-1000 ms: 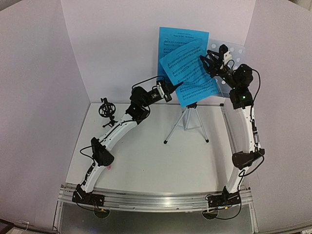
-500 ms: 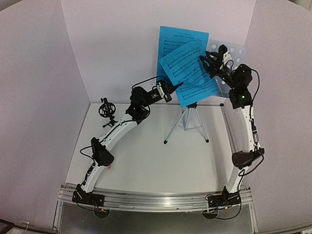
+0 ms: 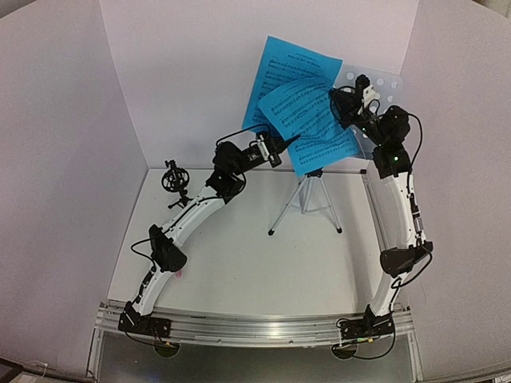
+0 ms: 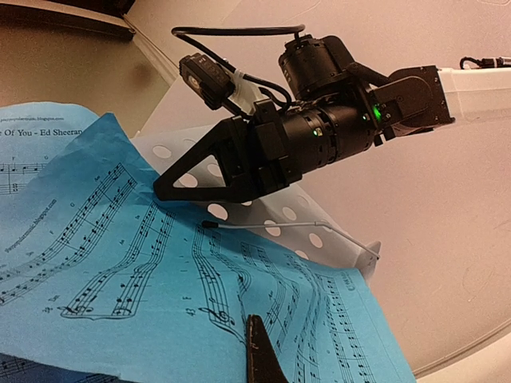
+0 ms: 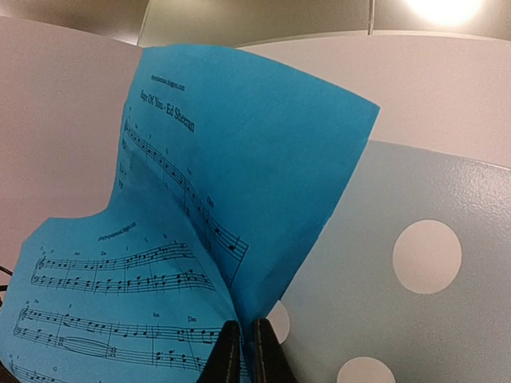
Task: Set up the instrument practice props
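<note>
right gripper (image 3: 337, 100), seen from above, is nipped onto the right edge of the two blue pages (image 3: 319, 132) high on the music stand (image 3: 389, 84), at the far right of the table (image 3: 239, 255). the back page (image 3: 281, 64) leans left, its top corner hanging past the stand with nothing behind it; a tug leftward could well slide it off. left gripper (image 3: 294, 141) is pressed together, holding the lower left edge of the front page (image 3: 303, 112), its tip over the page. open room lies left and near; the right wall (image 3: 467, 159) is close beside the stand. the tripod (image 3: 306, 203) looks narrow, so a hard push may tip it. the mic holder (image 3: 172, 179) stands well apart, far left.

left wrist view: a thin wire arm (image 4: 287, 227) crosses the stand near the page's edge; paper dragged past it could snag or crease.

right wrist view: the fingers (image 5: 229, 359) are nearly together with blue paper between them. whether both pages are caught i cannot tell; if only one is, the other may drop.
</note>
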Tool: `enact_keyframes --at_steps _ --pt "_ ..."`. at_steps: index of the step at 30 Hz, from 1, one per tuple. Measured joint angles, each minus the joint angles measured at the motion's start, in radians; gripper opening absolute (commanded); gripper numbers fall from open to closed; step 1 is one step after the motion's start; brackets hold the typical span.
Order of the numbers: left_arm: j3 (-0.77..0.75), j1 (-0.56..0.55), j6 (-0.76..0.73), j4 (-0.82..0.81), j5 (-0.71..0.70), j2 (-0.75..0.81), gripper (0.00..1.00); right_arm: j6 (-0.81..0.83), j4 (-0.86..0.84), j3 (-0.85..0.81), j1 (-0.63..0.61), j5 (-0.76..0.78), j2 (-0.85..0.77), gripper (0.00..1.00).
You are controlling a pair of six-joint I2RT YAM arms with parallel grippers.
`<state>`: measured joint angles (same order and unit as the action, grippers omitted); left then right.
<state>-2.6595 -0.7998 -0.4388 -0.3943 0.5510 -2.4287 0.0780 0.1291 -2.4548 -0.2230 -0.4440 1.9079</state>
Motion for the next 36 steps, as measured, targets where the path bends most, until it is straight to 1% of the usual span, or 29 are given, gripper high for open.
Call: enact_keyframes --at_steps 7,14,15,18,19,26,32,34,36 --pt "0.003 0.000 0.001 -0.001 0.000 0.000 0.00 0.001 -0.001 0.023 0.000 0.016 -0.015 0.00" --pt "0.011 0.000 0.002 -0.005 0.000 0.000 0.00 0.004 -0.002 0.050 0.000 0.045 -0.038 0.00" --pt "0.015 0.000 0.002 -0.008 0.000 0.000 0.02 0.005 -0.002 0.053 0.000 0.051 -0.041 0.00" --pt "0.028 0.000 0.007 -0.010 -0.001 0.000 0.15 0.008 -0.001 0.059 0.000 0.072 -0.049 0.00" --pt "0.033 0.000 0.012 -0.011 -0.001 0.000 0.18 0.008 -0.001 0.060 0.000 0.081 -0.052 0.00" --pt "0.085 0.000 0.019 -0.026 -0.001 0.008 0.26 0.026 -0.003 0.101 0.000 0.155 -0.097 0.00" --pt "0.121 0.000 0.019 -0.026 -0.001 0.038 0.30 0.038 -0.007 0.156 0.000 0.237 -0.144 0.00" --pt "0.136 0.000 0.019 -0.026 -0.002 0.053 0.34 0.038 -0.007 0.168 0.000 0.252 -0.154 0.00" --pt "0.147 0.000 0.019 -0.026 -0.002 0.066 0.40 0.037 -0.009 0.174 0.000 0.256 -0.159 0.00"
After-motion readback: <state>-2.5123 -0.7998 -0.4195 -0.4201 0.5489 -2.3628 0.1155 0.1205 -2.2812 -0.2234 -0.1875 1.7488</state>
